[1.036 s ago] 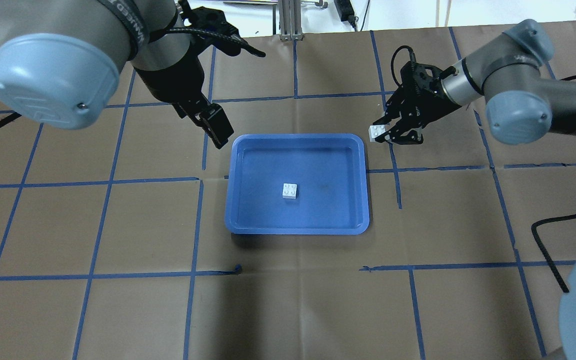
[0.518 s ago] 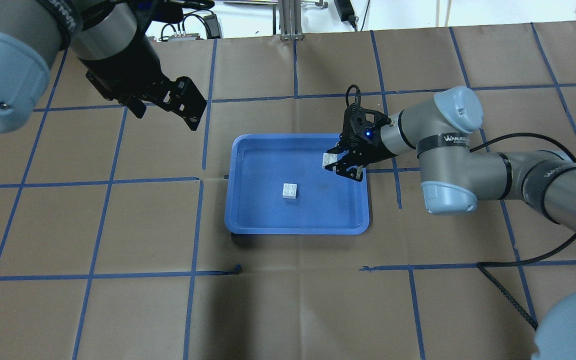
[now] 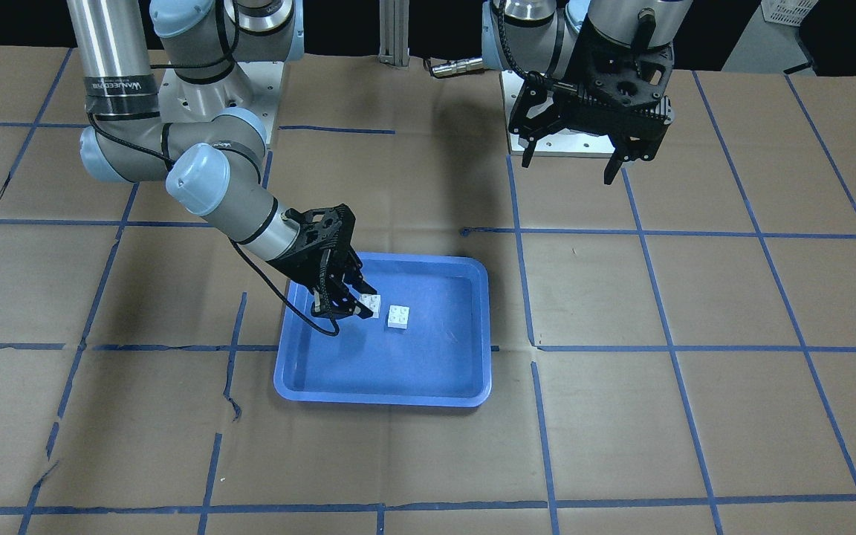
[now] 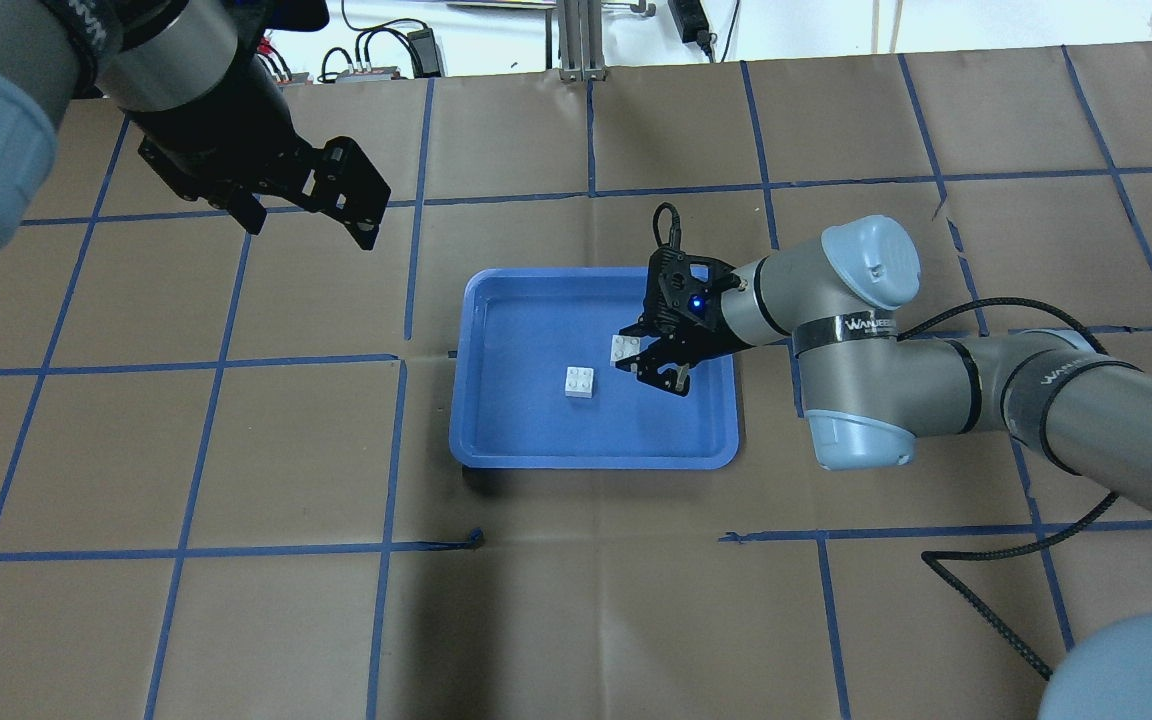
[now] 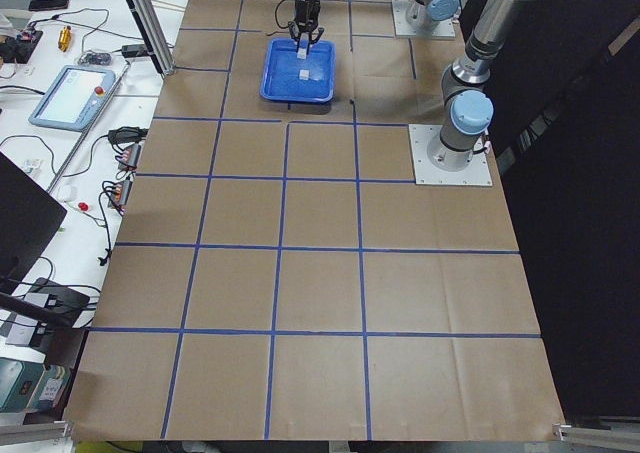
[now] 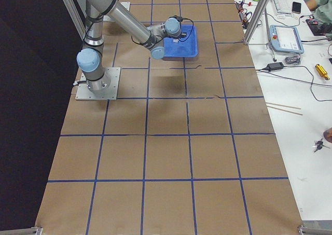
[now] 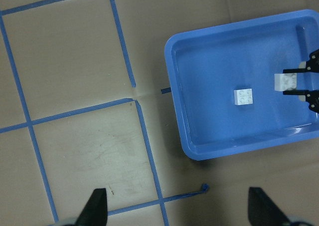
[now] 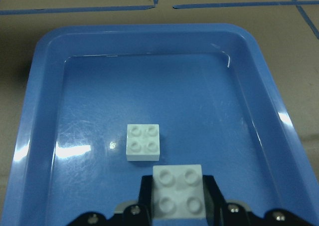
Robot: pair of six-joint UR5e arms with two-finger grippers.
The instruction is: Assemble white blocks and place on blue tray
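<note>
Your right pincer (image 4: pixel 630 353) is clamped on one white block (image 8: pixel 178 191) over the blue tray (image 4: pixel 586 462), right of its centre. It is held clear of the floor. The second white block (image 4: pixel 580 382) lies at tray centre, just apart. The left pincer (image 4: pixel 312 230) is spread wide over the bench (image 4: pixel 236 450), beyond the tray's far-left corner.

The right gripper (image 8: pixel 177 200) clamps the held white block (image 8: pixel 178 190), studs up, over the blue tray (image 8: pixel 27 136); the loose white block (image 8: pixel 143 142) lies on the tray floor just ahead, apart.
</note>
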